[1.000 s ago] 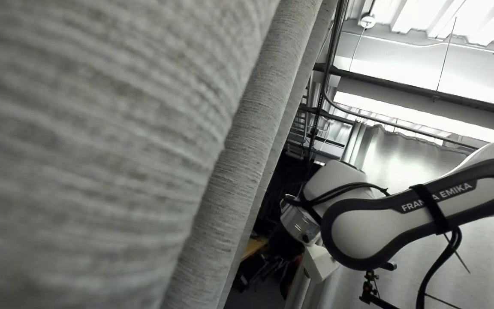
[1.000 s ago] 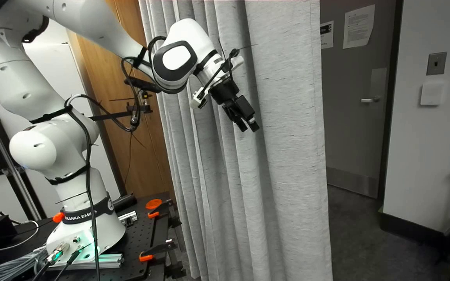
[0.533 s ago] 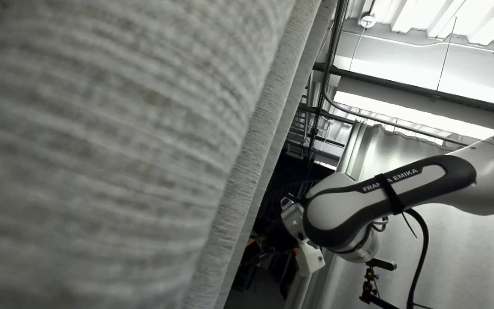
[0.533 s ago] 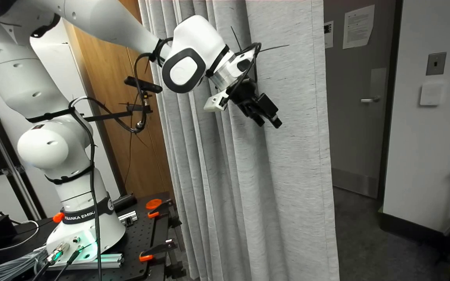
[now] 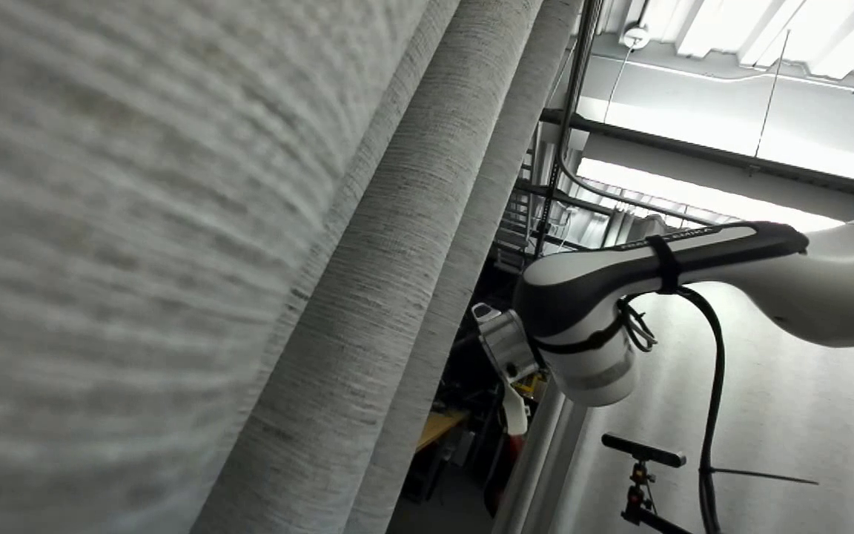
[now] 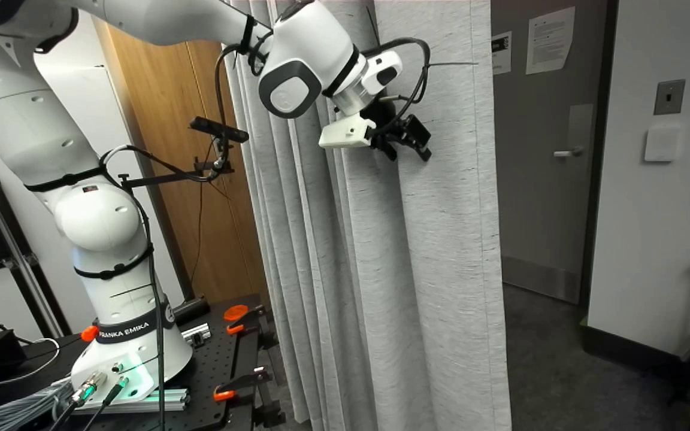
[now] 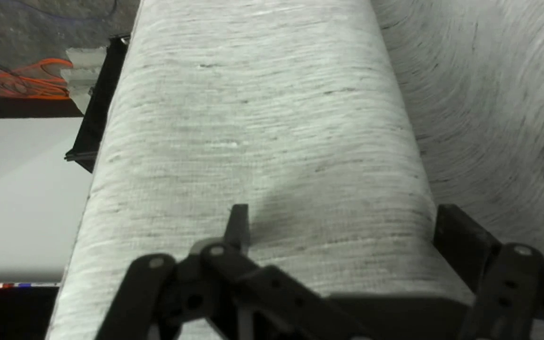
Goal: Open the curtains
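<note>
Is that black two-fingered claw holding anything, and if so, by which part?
Nothing is held: the black two-fingered claw stands open, jaws apart, facing the light-grey woven curtain. Whether it touches the curtain, I can't tell.

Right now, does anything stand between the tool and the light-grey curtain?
Nothing visible does: in the wrist view, the open tool faces the light-grey curtain directly. Whether they touch, I cannot tell.

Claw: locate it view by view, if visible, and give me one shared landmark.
In an exterior view: claw right of centre, upper half.
In an exterior view: not discernible beyond the silver wrist flange.
Wrist view: claw across the bottom.
Shared landmark: light-grey curtain.
</note>
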Controlling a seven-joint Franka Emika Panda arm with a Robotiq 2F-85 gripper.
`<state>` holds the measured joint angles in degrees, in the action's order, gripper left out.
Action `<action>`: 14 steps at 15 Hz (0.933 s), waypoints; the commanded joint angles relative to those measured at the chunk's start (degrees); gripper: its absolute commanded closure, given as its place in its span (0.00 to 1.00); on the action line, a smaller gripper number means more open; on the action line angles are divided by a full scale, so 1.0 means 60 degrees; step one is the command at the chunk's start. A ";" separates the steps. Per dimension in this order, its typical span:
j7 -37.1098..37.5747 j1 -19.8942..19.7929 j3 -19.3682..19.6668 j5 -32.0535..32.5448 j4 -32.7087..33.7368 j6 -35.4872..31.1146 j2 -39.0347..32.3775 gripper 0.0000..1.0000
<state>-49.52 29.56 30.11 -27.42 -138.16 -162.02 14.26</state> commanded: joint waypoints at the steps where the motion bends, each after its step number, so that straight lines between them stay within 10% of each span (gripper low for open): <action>1: -0.1233 0.0432 0.0543 -0.0501 0.0558 -0.0438 -0.0203 0.00; 14: -0.4007 0.4438 0.2418 -0.3944 0.1558 -0.4134 0.0513 0.00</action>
<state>-70.15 49.47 40.39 -47.95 -130.64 -182.72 15.58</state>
